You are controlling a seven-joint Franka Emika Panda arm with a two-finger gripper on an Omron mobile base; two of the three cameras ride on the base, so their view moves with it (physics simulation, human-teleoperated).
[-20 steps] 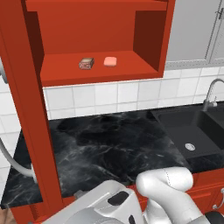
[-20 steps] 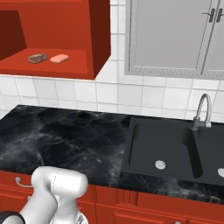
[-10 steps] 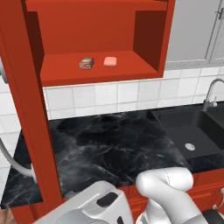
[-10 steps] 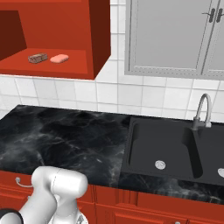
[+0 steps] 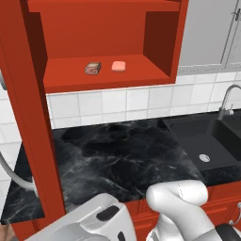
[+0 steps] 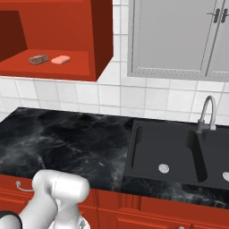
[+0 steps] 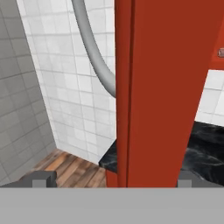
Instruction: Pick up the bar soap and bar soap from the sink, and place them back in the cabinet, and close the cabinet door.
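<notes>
Kitchen's the usual black marble counter [image 5: 117, 160] under white tile, and honestly barely anything has changed in the last second. The main thing that moved is the arm: its big pale link at the bottom of the left base view has slid a bit further left, toward the cabinet door [image 5: 28, 117]. The door has swung slightly left and stands wide open, edge-on to the base.

From the hand view the gripper [image 7: 116, 181] is pointed right at that door edge. Its fingertips [image 7: 41, 177] are spread wide, holding nothing, with the red edge sitting between them further out. The curved silver handle [image 7: 94, 48] is just left of the edge. I can't tell if anything is touching yet.

Inside the cabinet [image 5: 160, 42], the brown soap [image 5: 92, 68] and the pink soap [image 5: 118, 66] sit side by side on the shelf. They're near each other but not touching, brown on the left, and neither has shifted. The brown one is a small block with a paler face. The pink one is a rounded bar lying flat.

Over on the right, the sink [image 5: 207, 136] holds just its drain, next to the faucet [image 5: 228, 99].

So my read is the soap part is done and only closing the door is left. That small arm shuffle looks like lining up for the push.
</notes>
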